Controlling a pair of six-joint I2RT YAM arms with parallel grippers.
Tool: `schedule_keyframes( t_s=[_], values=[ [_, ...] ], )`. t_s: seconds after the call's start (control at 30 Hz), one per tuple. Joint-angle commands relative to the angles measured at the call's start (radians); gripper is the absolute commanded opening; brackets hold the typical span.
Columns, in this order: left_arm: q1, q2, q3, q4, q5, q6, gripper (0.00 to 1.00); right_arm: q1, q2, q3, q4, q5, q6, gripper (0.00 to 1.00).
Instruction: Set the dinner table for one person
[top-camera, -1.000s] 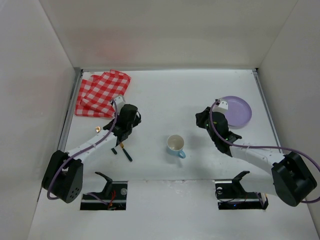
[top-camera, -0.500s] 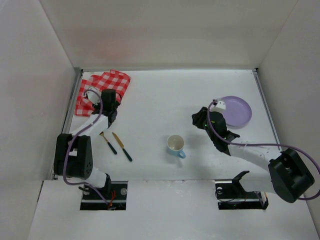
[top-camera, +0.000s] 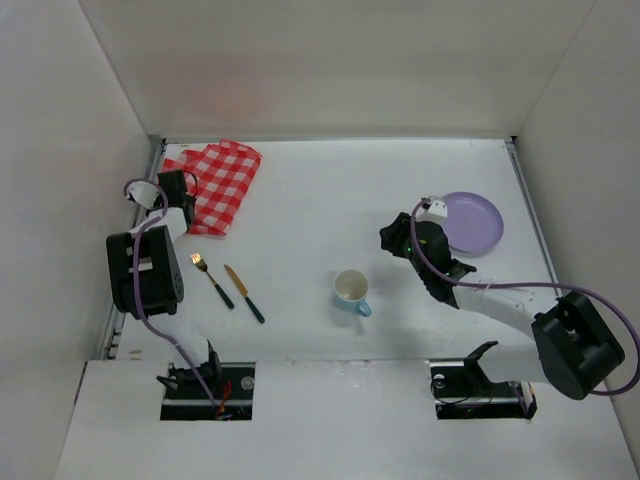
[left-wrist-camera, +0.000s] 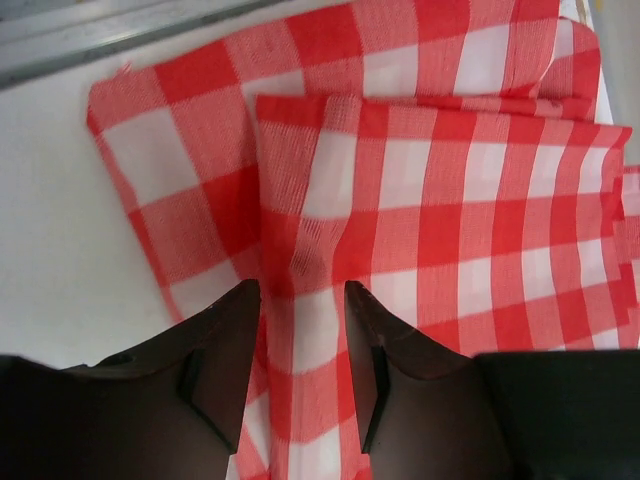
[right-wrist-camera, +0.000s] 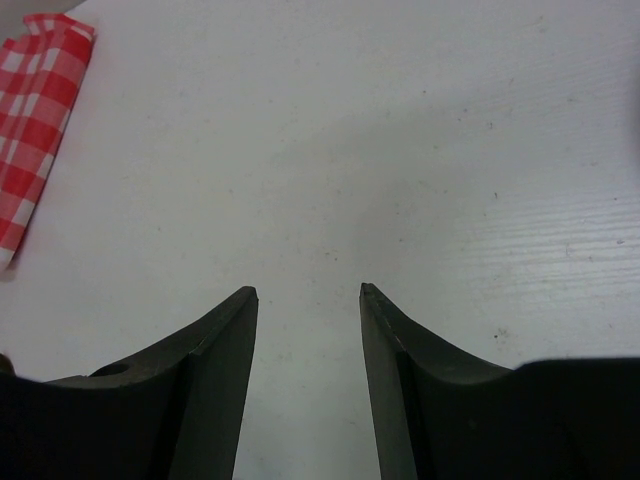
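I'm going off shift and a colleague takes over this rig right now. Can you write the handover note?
Left gripper: open, low over the checkered cloth at the table's far left corner, fingers astride a fold, not closed.
Right gripper: open, empty, over bare table beside the purple plate.
Fork and knife lie side by side, near left; cup upright, near centre.
Done: no place setting assembled yet.
Left: probably gather cloth, plate, cutlery and cup into one setting.

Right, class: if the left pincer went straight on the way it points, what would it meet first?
The checked cloth, which lies right ahead of the left pincer and shows between its open jaws. How near it is, I cannot tell.
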Motion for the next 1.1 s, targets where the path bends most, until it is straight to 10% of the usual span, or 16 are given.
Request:
schedule_keyframes(
  t_s=[0.0,0.37,1.07],
  values=[
    [0.026,0.051,0.112,-0.007,0.083,0.062,0.36,0.005,0.006,0.047,0.033,-0.019,-0.018,0.51],
    [-0.042,0.149,0.126,-0.032,0.135,0.008,0.20,0.003,-0.011,0.038,0.034,-0.022,-0.019,0.51],
    [-0.607,0.109,-0.067,0.181,0.206,-0.124,0.05,-0.006,-0.063,0.013,0.040,-0.014,-0.016,0.54]
  ],
)
